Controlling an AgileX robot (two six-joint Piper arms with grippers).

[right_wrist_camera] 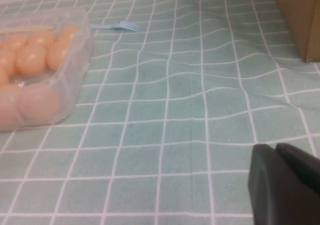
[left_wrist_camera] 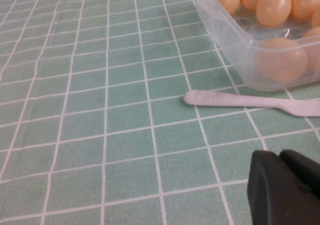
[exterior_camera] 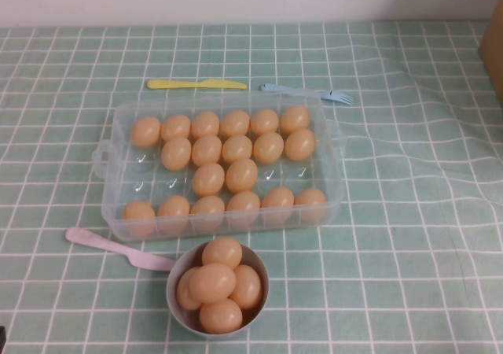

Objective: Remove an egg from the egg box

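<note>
The clear plastic egg box (exterior_camera: 112, 182) lies mid-table, holding many peach-orange eggs; several eggs sit near its middle, and a few slots stand bare. Only the tip of my left gripper shows in the high view. In the left wrist view my left gripper (left_wrist_camera: 279, 156) is shut and empty, low over the cloth, near a corner of the egg box (left_wrist_camera: 235, 37) with an egg (left_wrist_camera: 281, 60) behind its wall. My right gripper (right_wrist_camera: 275, 147) is likewise shut on nothing, off the other end of the egg box (right_wrist_camera: 85, 32).
A grey bowl (exterior_camera: 179, 316) with several eggs stands in front of the box. A pink knife (exterior_camera: 110, 245) lies beside it. Behind the box lie a yellow knife (exterior_camera: 196, 84) and a blue fork (exterior_camera: 310, 93). A cardboard box (exterior_camera: 493, 47) stands far right on the wrinkled cloth.
</note>
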